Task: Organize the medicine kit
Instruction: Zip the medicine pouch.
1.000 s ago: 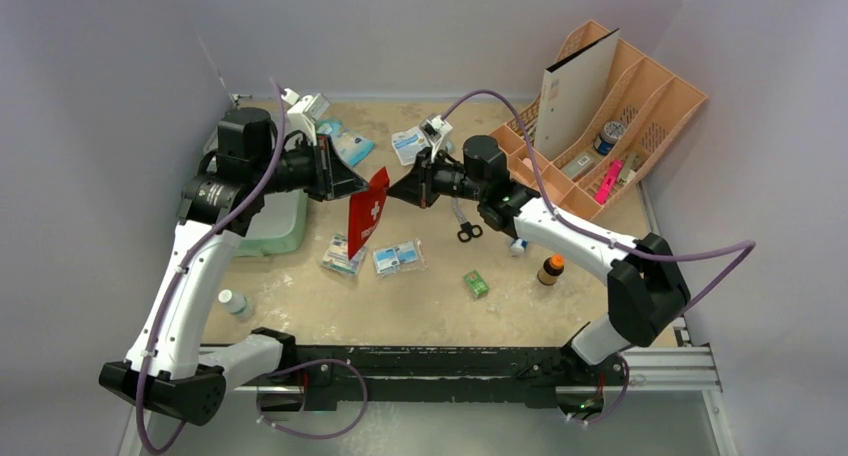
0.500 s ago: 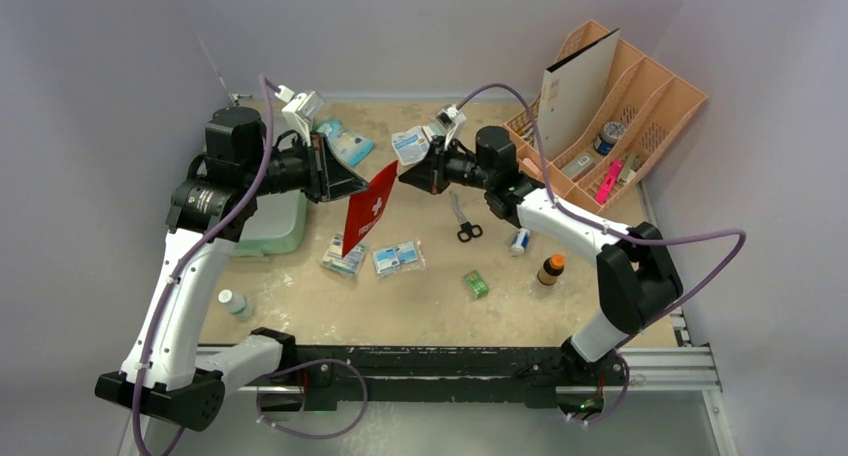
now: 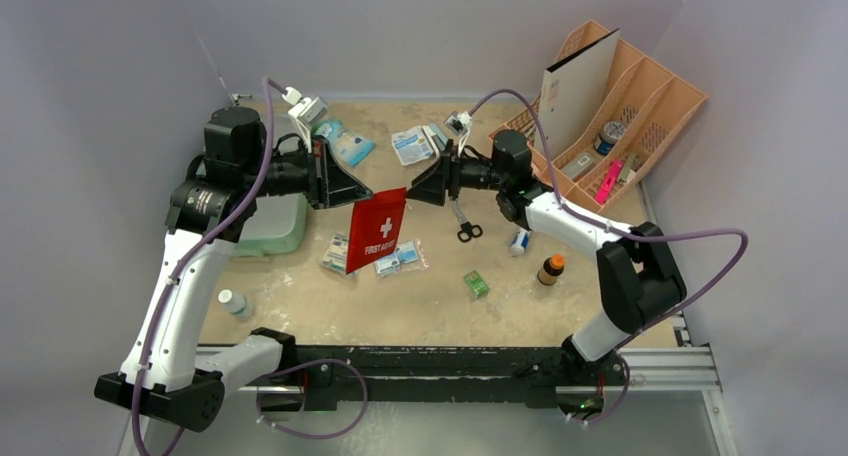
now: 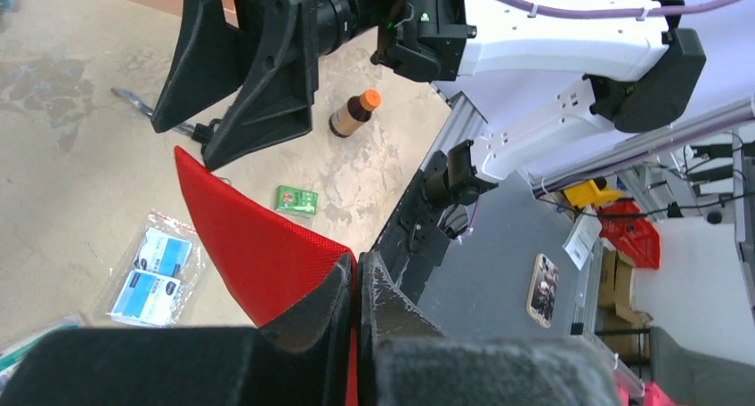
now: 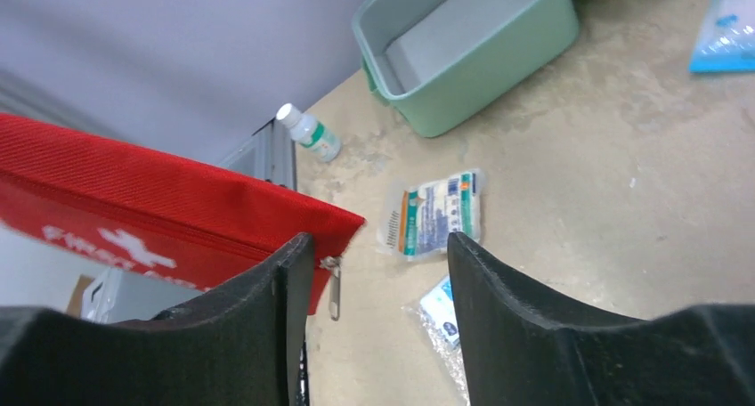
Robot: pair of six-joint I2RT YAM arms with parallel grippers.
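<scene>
Dangling by one top corner, the red first-aid pouch hangs from the clenched left gripper. The right gripper stands with jaws parted at the opposite corner, holding nothing. On that single pinch the pouch could swing or slip onto the packets below, carrying its zipper pull out of reach. A second ago both grippers pinched it, tilted edge-on. The medicine kit lies open at the table's left, beneath the left arm.

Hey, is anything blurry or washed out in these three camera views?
Top external: even light, no glare, red pouch lettering slightly soft. Left wrist: left gripper out of focus up close, background sharp. Right wrist: right gripper blurred, medicine kit crisp.
</scene>
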